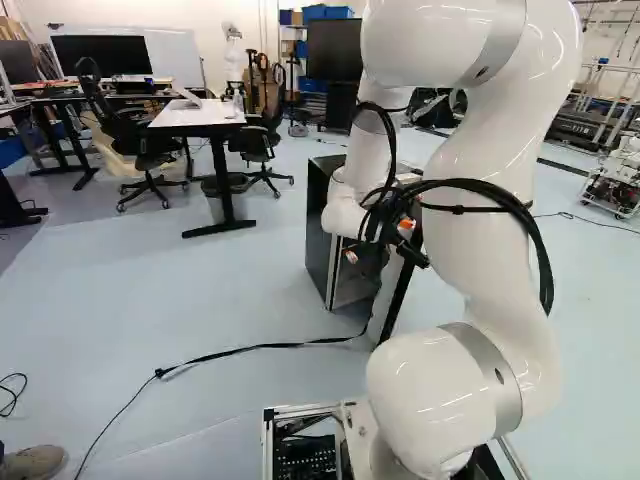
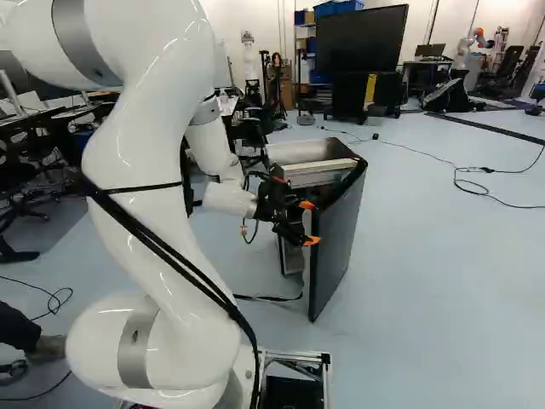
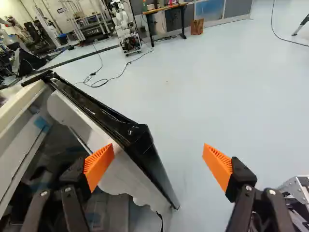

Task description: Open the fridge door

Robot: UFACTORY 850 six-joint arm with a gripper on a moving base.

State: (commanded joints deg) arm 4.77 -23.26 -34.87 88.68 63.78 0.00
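Observation:
In the right base view my gripper (image 2: 312,223) is at the free-edge side of the black fridge door (image 2: 337,243). The door stands partly open from the small fridge (image 2: 298,153). From the wrist, the gripper (image 3: 158,163) is open, its orange-padded fingers wide apart. One finger (image 3: 99,166) overlaps the white inner side of the door (image 3: 130,176); the other (image 3: 217,166) is over the floor beyond the black outer side. Whether the first finger touches the door, I cannot tell. Shelves inside the fridge (image 3: 36,150) show. My arm partly hides the fridge (image 1: 319,230) in the left base view.
A black cable (image 1: 260,346) crosses the floor by the fridge. A white-topped table (image 1: 200,112) and office chairs (image 1: 148,150) stand farther back. A shoe (image 1: 32,462) is near the base. More cable (image 2: 481,170) lies beyond the door side; another robot (image 3: 124,29) stands far off.

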